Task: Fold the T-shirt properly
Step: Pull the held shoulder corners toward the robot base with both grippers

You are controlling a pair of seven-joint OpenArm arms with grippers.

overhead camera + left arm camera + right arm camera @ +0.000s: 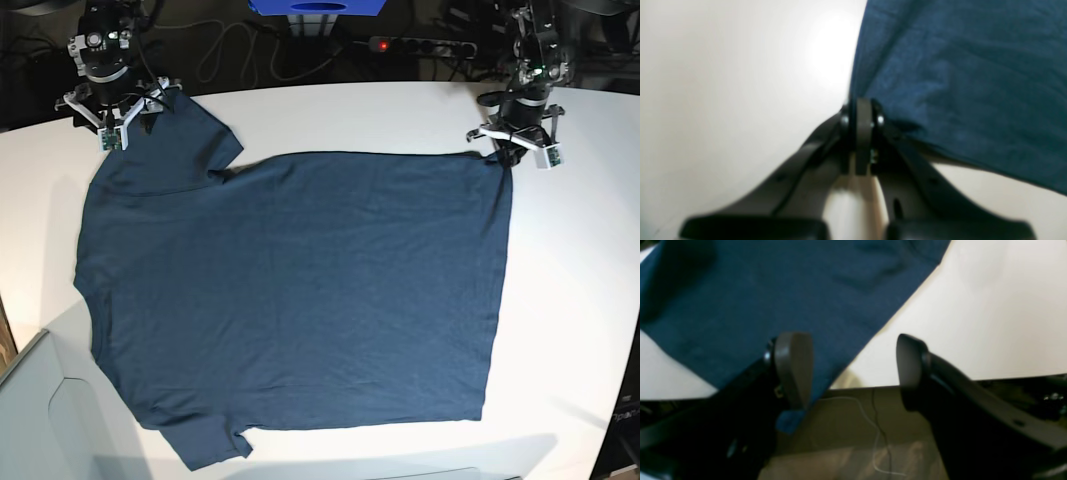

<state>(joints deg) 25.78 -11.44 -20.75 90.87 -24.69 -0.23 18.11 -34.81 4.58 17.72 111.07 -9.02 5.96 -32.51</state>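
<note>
navy t-shirt (300,300) lies spread flat on the white table (580,300), one short sleeve up by the right gripper (853,370), hem side running toward the left gripper (863,121). left gripper: jaws pressed together right at the shirt's corner edge; in the left wrist view the cloth sits immediately to the right of and beyond the closed fingertips, bare table to the left. whether fabric is actually caught between the pads, cannot tell, view is blurred. right gripper: jaws spread wide at the table edge; one finger (793,368) sits over the sleeve cloth, the other finger (912,371) is over bare table off to the side, with nothing held between them. beyond the right gripper the sleeve slopes away; a small bit of cloth hangs over the table edge below that finger. thin cable (878,440) on the floor beneath.
</note>
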